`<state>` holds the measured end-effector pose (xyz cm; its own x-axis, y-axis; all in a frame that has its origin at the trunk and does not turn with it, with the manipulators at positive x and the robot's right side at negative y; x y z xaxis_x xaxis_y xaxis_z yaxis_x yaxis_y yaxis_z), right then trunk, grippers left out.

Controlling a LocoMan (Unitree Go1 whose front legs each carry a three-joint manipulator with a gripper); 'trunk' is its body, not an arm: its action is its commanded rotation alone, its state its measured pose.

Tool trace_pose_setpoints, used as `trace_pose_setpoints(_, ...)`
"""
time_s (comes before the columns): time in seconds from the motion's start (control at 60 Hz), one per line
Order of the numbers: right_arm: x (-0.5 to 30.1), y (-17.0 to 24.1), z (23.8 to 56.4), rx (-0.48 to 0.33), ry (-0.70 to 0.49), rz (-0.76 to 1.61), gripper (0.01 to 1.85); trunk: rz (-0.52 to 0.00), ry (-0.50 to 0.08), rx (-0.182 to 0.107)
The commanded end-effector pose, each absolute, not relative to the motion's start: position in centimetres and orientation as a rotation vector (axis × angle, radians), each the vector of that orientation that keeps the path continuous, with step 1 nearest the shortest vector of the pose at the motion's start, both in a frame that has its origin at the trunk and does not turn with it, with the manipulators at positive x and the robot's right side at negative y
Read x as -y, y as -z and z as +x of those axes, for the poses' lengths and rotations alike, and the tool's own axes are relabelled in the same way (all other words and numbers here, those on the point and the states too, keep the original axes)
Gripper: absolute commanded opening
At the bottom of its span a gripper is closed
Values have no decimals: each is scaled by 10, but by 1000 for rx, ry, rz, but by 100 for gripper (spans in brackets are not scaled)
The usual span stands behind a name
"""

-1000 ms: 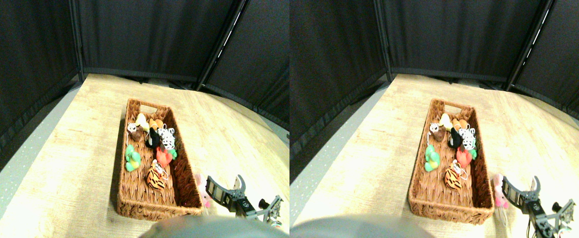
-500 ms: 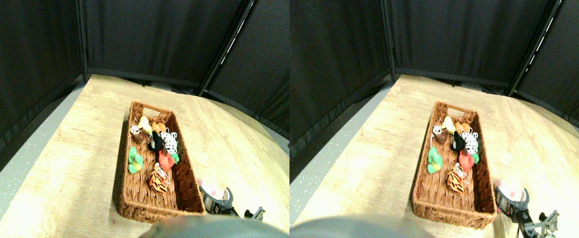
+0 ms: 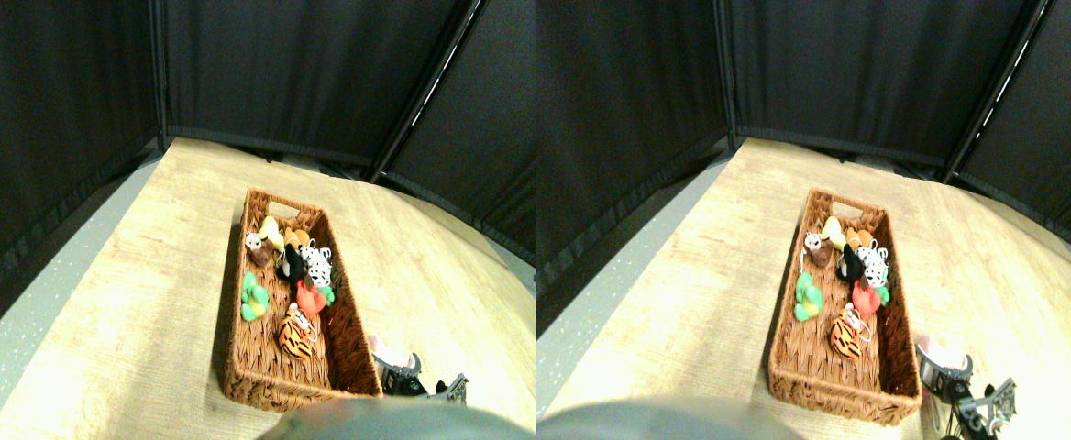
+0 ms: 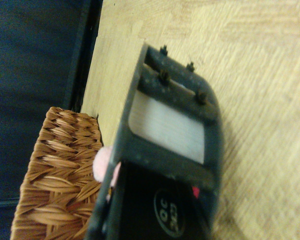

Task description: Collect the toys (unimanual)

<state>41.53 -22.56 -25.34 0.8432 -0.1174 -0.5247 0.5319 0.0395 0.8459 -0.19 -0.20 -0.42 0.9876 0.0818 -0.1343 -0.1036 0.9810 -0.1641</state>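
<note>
Wicker basket (image 3: 345,332): about eight toys inside (tiger (image 3: 294,335), red (image 3: 308,298), green (image 3: 252,300) among them). One pink toy (image 3: 380,350) outside, against my gripper (image 3: 404,374); grip state unclear.

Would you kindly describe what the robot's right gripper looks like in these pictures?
The right gripper is dark grey to black, built as an open rectangular frame with rounded corners. Small dark screw heads stud its crossbars, and a small red mark sits near its base.
</note>
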Motion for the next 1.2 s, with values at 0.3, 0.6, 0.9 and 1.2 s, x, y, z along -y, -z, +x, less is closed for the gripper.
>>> trace_pose_setpoints(0.3,238,265,422,-280,552,1476,47,-164,-100,-147)
trace_pose_setpoints(0.6,240,248,427,-260,542,1393,33,-158,-94,-139)
trace_pose_setpoints(0.9,233,211,429,-216,396,1364,30,-166,-94,-118)
trace_pose_setpoints(1.2,220,160,451,-235,212,1239,25,-193,-104,-86)
